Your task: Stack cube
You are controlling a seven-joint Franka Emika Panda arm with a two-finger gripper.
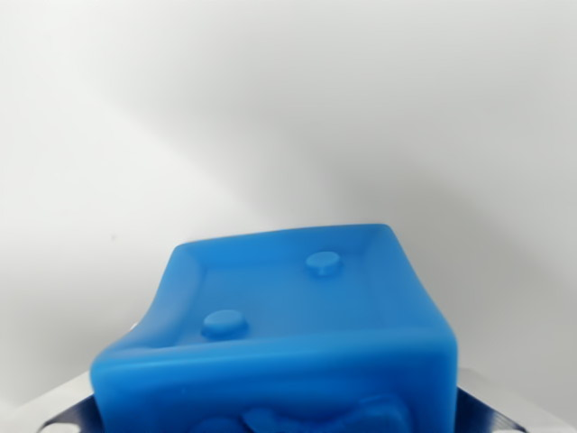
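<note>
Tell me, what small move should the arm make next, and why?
Probably carry the blue cube sideways to look for the block it must go on. The cube fills the lower wrist view between metal parts at both bottom corners, apparently held, and only plain white surface shows beyond it.

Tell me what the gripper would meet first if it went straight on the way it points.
Apparently only the plain white surface; the blue rubbery cube sits between its fingers and nothing else shows ahead, though depth is unclear.
</note>
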